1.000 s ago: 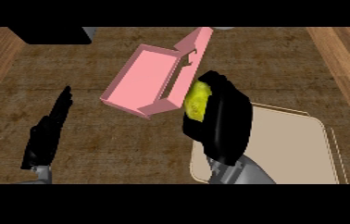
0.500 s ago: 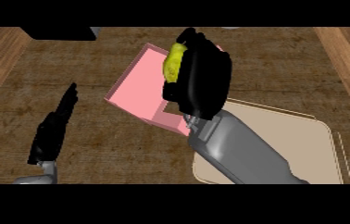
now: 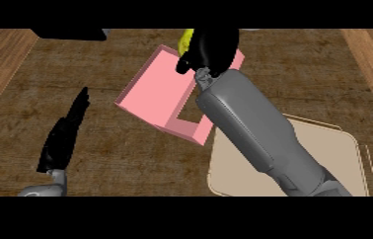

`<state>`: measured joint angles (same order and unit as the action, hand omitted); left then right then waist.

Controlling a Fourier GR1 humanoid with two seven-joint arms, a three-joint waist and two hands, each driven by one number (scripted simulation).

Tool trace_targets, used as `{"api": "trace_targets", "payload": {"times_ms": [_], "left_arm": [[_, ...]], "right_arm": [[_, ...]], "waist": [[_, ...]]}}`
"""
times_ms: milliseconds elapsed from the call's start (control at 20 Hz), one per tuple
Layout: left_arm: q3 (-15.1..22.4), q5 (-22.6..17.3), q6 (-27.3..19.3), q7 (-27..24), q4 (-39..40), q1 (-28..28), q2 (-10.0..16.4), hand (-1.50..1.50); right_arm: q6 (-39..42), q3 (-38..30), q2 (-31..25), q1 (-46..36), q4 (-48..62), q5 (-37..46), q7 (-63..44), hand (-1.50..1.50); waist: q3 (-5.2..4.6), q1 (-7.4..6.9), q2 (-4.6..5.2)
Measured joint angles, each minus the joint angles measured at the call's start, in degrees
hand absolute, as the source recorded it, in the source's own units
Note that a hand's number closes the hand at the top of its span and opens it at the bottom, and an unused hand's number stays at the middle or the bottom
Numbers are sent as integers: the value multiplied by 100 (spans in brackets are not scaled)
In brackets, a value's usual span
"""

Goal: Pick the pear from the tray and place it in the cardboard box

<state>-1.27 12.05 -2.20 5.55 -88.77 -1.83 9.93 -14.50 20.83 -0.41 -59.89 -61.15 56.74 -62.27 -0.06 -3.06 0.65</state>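
My right hand [image 3: 211, 48] is curled round the yellow pear [image 3: 187, 39], of which only a sliver shows at the hand's left side. Hand and pear hang over the far edge of the pink box [image 3: 164, 92], which lies open on the counter's middle. The grey right forearm crosses the box's right side and hides it. The beige tray [image 3: 342, 154] sits at the lower right, partly under the forearm. My left hand [image 3: 65, 134] rests at the lower left with straight fingers and holds nothing.
A dark object [image 3: 69, 34] sits at the counter's far left corner. Lighter wooden borders [image 3: 15, 50] run along the counter's left and right edges. Dark wood counter shows between the box and the left hand.
My right hand has carried the pear further away from me, from above the box's middle to its far edge. The forearm now covers more of the box. The left hand has stayed put.
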Motion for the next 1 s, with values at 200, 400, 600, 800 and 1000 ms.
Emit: {"api": "trace_targets", "payload": {"times_ms": [200, 400, 600, 800, 1000], "left_arm": [[-21, -40, 56, 57, 78, -156, 2, 0], [-44, -54, 91, -26, 182, -250, 15, 0], [39, 8, 70, 54, 130, -281, -43, 0], [53, 1, 93, 56, 71, -259, -49, 0], [74, 60, 37, 30, 99, -248, -82, 0]], "right_arm": [[-350, -158, 5, -321, 970, -421, 219, 150], [-754, -289, 7, -470, 1779, -823, 392, -150], [-1331, -374, 14, -534, 2483, -1178, 587, -150], [-1959, -463, 19, -615, 2993, -1452, 905, -150], [-2802, -649, 16, -694, 3111, -1538, 1220, -150]], "waist": [[-1, -42, 22], [-1, -93, 40], [3, -158, 61], [5, -219, 79], [7, -199, 88]]}}
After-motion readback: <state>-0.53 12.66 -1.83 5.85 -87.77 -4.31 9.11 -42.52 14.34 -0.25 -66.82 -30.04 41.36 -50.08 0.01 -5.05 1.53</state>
